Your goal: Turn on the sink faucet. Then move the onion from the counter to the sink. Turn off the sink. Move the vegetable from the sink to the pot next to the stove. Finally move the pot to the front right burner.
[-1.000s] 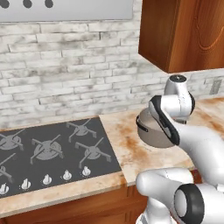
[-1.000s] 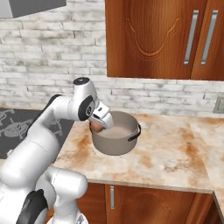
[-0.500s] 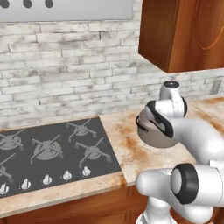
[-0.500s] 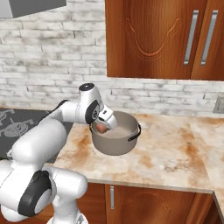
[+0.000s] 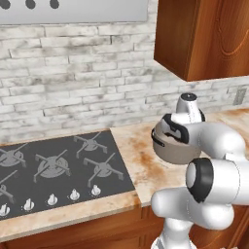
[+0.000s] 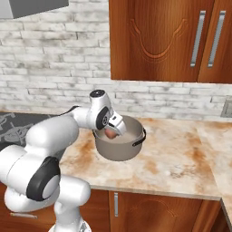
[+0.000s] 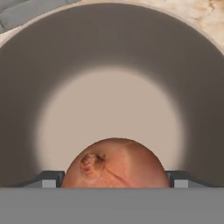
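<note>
The counter (image 6: 181, 158), beige stone blotched with rusty brown, ran along the brick wall under the reddish wooden cabinets (image 6: 158, 41). At its left end sat the black stove (image 5: 53, 170), its cross-shaped grates bare and a row of small silver knobs (image 5: 51, 199) lined up along the front edge. The white arm (image 6: 54, 136) bent over from the stove side and reached down toward the pot (image 6: 120, 145), which stood on the counter just right of the stove, nearer the back wall than the front edge. It was a short, wide, grey-brown pot, upright, with one dark side handle (image 6: 144, 135) showing on its right. From the left side the arm's dark wrist covered most of the pot's rim (image 5: 175, 148).

The claw (image 6: 113, 129) hung tilted over the pot's left rim, its tips down inside the opening. Seen from the hand, its two dark fingertips (image 7: 51, 178) stood far apart, one on each side of the onion (image 7: 116, 164), with no gap showing at either side, so the claw looked closed on it. The onion, round and reddish-orange with a small knobbly stem end turned toward the hand, was held at about the height of the pot's rim, well above its pale floor (image 7: 109, 109). From the right side it showed as a reddish patch (image 6: 110, 134) just beneath the claw.
</note>
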